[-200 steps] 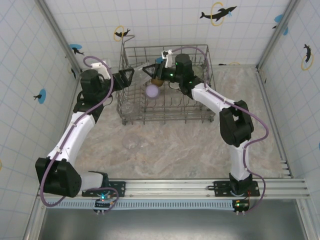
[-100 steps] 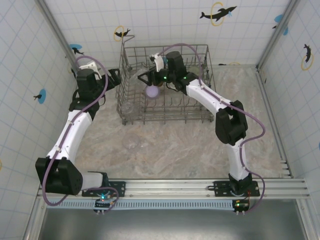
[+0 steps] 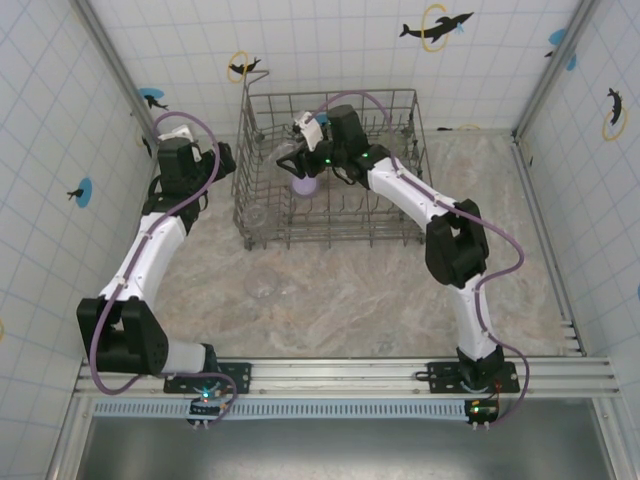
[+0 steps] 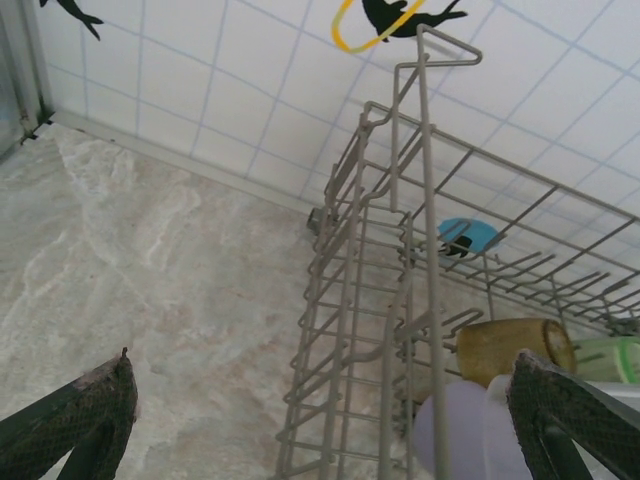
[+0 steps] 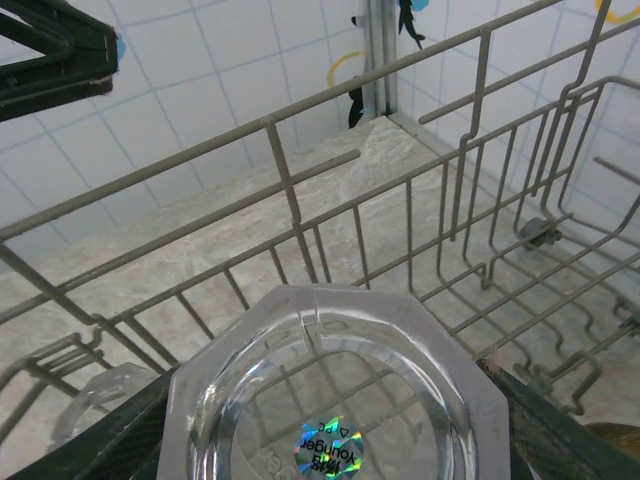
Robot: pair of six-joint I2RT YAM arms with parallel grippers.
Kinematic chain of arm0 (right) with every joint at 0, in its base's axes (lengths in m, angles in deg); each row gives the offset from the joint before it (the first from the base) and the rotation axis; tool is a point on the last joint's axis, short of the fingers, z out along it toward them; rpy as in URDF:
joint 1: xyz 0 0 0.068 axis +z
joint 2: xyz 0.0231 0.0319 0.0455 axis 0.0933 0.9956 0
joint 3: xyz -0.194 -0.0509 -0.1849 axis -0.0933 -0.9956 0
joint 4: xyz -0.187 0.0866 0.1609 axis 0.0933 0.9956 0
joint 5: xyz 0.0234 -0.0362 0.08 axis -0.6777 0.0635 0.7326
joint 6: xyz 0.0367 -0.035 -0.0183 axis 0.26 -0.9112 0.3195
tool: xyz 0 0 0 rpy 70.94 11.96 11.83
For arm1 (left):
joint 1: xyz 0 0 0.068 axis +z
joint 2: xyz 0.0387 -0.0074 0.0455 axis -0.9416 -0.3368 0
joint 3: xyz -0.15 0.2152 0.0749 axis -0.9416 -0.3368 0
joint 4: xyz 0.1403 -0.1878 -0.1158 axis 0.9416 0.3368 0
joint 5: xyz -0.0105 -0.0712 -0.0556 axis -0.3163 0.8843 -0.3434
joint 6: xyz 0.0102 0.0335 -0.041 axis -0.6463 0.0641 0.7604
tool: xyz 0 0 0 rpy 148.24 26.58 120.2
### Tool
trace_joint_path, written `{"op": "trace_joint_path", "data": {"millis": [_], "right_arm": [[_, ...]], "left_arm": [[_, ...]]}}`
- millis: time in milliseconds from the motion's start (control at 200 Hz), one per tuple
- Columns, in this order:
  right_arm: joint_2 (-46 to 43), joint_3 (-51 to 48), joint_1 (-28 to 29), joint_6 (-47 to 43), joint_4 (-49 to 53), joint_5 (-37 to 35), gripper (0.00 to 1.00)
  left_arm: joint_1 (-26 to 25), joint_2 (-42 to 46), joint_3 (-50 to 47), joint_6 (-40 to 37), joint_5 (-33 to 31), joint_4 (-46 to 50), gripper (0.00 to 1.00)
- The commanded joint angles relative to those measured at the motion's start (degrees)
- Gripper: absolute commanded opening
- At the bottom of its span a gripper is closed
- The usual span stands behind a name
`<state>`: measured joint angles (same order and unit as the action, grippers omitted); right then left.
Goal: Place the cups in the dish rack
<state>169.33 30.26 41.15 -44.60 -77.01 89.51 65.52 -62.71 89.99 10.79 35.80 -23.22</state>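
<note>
The right gripper (image 5: 330,440) is pinching a clear cup (image 5: 320,395) by its sides over the dish rack's (image 3: 330,232) back-left part, close above the lilac cup (image 3: 303,185). The left gripper (image 4: 330,430) is hovering, fingers spread wide, just outside the rack's left wall.

Lilac cup (image 3: 303,185) inside dish rack (image 3: 345,238)
</note>
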Motion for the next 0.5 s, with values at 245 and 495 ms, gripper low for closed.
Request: {"op": "trace_joint_path", "data": {"millis": [245, 495], "right_arm": [[4.4, 5.7, 3.0, -9.1, -1.1, -3.9, 0.47], [5.9, 6.7, 4.4, -13.0, -2.5, -2.1, 0.47]], "left_arm": [[1.3, -0.3, -4.5, -2.5, -4.3, -1.2, 0.97], [1.7, 0.7, -7.3, -2.9, -4.8, -3.2, 0.97]]}}
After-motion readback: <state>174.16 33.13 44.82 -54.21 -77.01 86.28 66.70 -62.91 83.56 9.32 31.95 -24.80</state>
